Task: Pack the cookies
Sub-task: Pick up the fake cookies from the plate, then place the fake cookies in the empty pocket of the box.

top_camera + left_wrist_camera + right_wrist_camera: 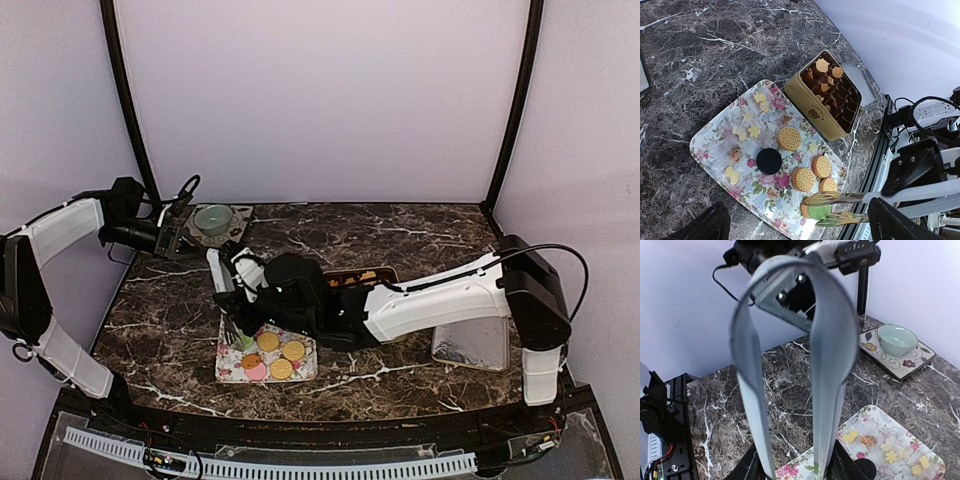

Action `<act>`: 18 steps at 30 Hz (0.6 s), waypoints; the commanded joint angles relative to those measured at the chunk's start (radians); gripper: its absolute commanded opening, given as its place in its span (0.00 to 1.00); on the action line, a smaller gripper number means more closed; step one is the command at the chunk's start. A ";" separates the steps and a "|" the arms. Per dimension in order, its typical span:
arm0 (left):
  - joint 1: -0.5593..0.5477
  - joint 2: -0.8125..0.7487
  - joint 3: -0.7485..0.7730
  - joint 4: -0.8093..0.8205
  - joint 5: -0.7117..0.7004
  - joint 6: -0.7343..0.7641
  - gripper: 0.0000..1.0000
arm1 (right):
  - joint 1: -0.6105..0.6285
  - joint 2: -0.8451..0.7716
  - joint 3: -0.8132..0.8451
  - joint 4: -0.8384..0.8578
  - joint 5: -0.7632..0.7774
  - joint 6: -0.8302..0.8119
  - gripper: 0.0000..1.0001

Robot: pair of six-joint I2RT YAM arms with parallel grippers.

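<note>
Several round cookies lie on the flower-patterned tray [710, 145]: golden ones [789, 138], a black one [769, 161] and a green one [817, 211]. My right gripper [245, 280] is shut on a pair of grey tongs [832, 365]. The gold forked tips of the tongs [840, 198] sit on either side of the green cookie. I cannot tell whether it is lifted. The gold tin [812, 112] with paper cups holds a few cookies beside the tray. My left gripper [175, 235] hangs open and empty at the back left, well above the table.
A pale green bowl [213, 218] on a patterned plate [917, 357] stands at the back left, beside my left gripper. The silver tin lid [470, 345] lies at the right. My right arm stretches across the table's middle and hides most of the tin [375, 272] in the top view.
</note>
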 commanded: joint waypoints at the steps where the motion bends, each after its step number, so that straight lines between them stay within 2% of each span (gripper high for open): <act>1: 0.005 -0.030 -0.003 -0.028 0.008 0.013 0.99 | -0.021 -0.156 -0.050 0.089 0.037 -0.016 0.37; 5: 0.004 -0.028 -0.002 -0.019 0.011 0.004 0.99 | -0.045 -0.262 -0.139 0.077 0.102 -0.041 0.37; 13: 0.005 -0.025 0.002 -0.015 0.021 0.002 0.99 | -0.166 -0.564 -0.476 0.054 0.239 -0.004 0.37; 18: 0.004 -0.021 -0.005 -0.010 0.028 -0.001 0.99 | -0.234 -0.678 -0.627 0.025 0.282 0.029 0.37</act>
